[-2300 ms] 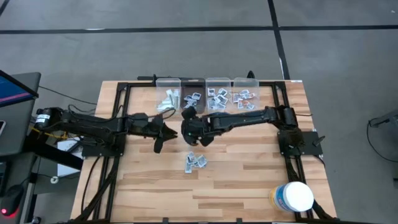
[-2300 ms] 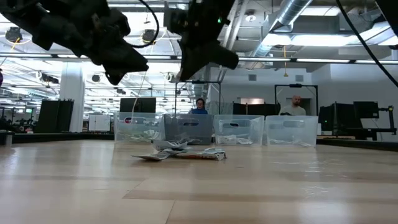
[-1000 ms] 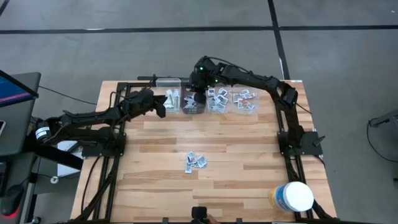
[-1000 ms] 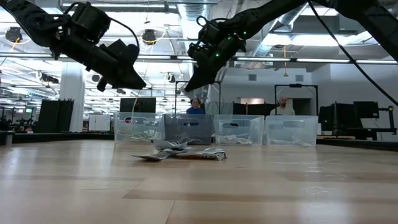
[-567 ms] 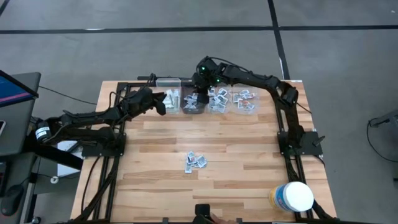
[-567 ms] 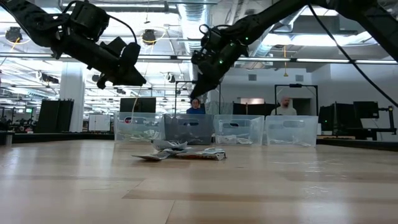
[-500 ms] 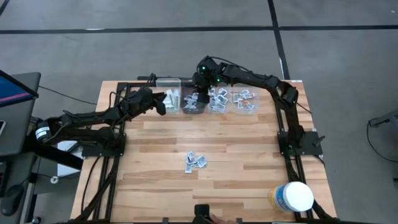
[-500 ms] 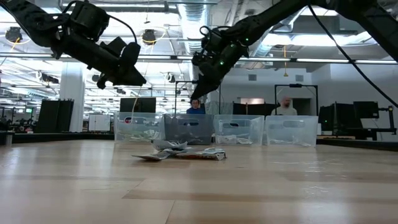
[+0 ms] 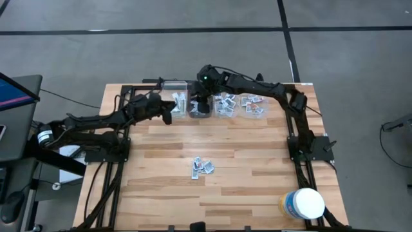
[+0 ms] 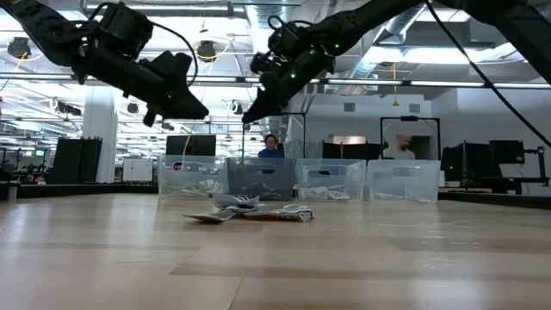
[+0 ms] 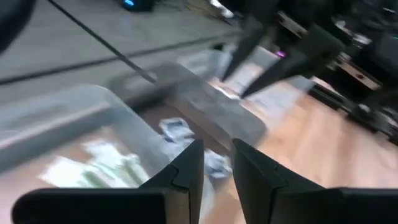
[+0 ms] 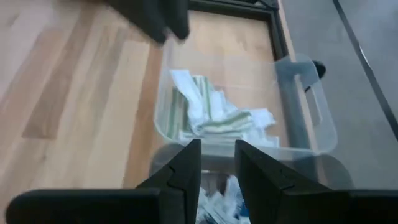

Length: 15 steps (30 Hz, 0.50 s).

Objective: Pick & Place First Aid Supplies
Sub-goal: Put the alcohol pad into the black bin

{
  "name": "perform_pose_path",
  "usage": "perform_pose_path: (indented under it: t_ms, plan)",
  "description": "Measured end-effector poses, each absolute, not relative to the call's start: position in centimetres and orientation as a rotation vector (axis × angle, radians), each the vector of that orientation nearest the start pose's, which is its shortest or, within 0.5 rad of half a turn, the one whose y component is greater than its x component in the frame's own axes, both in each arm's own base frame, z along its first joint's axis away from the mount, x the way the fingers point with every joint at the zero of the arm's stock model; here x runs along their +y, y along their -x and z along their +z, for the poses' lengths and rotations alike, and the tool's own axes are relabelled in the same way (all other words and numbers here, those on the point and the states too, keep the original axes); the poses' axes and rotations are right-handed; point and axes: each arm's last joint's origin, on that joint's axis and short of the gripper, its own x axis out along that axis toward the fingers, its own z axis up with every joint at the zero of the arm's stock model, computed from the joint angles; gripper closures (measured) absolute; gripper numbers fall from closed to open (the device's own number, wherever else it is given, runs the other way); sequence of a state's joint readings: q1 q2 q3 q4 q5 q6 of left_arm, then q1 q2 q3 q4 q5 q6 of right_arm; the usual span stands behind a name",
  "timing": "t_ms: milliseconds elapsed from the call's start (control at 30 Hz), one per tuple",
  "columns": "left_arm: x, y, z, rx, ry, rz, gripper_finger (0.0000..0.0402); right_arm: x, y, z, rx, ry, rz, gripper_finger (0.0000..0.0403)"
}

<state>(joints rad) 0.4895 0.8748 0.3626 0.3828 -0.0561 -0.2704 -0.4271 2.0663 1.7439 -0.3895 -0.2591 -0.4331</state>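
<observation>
The small flat white-grey paper packets point(image 9: 202, 167) are lying in a loose heap mid-worktop, toward its near edge; they are looking light, thin and slippery, likely best pinched by a raised edge. The right gripper point(image 12: 216, 163) and left gripper point(image 11: 216, 165) are hovering over the clear plastic bins point(image 9: 174, 86) along the far edge, fingers slightly apart, empty

Even overhead light, with blur in the wrist views

We see soft shadows under the pale wooden surface point(image 9: 225, 148) from above; at table height, bright ceiling strip lights point(image 10: 448, 60) glare. Motion smears the clear plastic bins point(image 11: 186, 106) in the left wrist view.
</observation>
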Motion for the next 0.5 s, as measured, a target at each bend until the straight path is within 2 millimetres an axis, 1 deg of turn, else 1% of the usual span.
perform_pose_path:
  t_ms: [200,300,400,500]
  plan:
    - [8.9,-17.6,21.3,0.132,0.398,0.373,0.0321,-16.5,-44.1,25.3,0.688,0.132,-0.045,0.0312]
    - [8.7,-18.1,20.8,0.178,0.451,0.247,0.0321,-15.0,-44.7,25.4,0.687,0.108,-0.071,0.0312]
    - [8.3,-18.2,20.5,0.214,0.483,0.092,0.0321,-13.1,-45.4,25.5,0.677,0.09,-0.08,0.0312]
    - [7.8,-18.1,20.2,0.249,0.53,-0.039,0.0321,-10.7,-46.1,25.6,0.669,0.08,-0.084,0.0312]
